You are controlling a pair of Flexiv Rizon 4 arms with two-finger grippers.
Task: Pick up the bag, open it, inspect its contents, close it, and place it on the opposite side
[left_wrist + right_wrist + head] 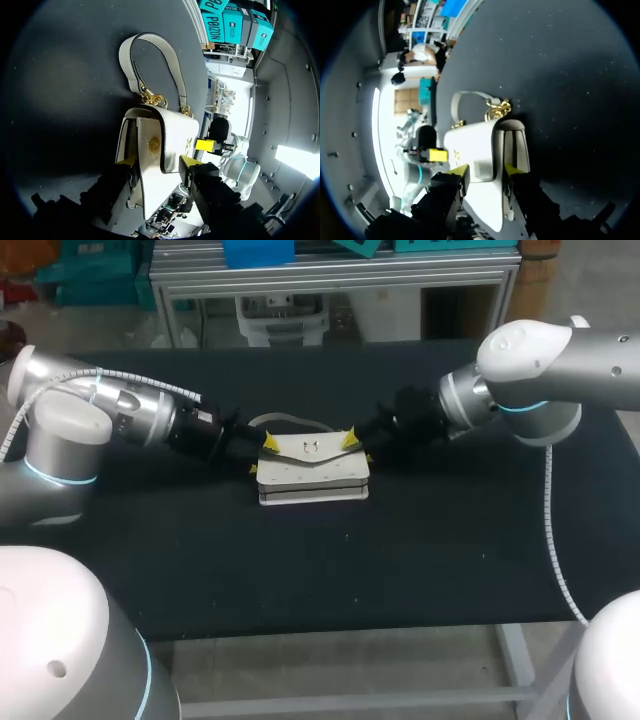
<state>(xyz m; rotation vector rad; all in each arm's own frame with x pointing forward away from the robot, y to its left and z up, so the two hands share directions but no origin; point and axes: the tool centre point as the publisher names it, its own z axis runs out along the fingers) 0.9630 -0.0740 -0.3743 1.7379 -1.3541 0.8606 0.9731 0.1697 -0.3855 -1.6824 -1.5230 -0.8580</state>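
Location: bag (313, 475) lies flat on the table (430, 550), flap up.
Left end: left gripper (261, 456) clamped on it.
Right end: right gripper (359, 447) clamped likewise (contact looks firm).
Method: raise your two ends together and level, since uneven lifting would likely twist it.

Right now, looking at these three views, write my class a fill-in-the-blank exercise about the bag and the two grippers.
1. The bag lies on a ____ table.
2. Its handle is fastened with ____-coloured chain links.
3. The left gripper and right gripper hold the bag from ____ ends.
4. The fingers have ____ tips.
Missing words: black; gold; opposite; yellow.
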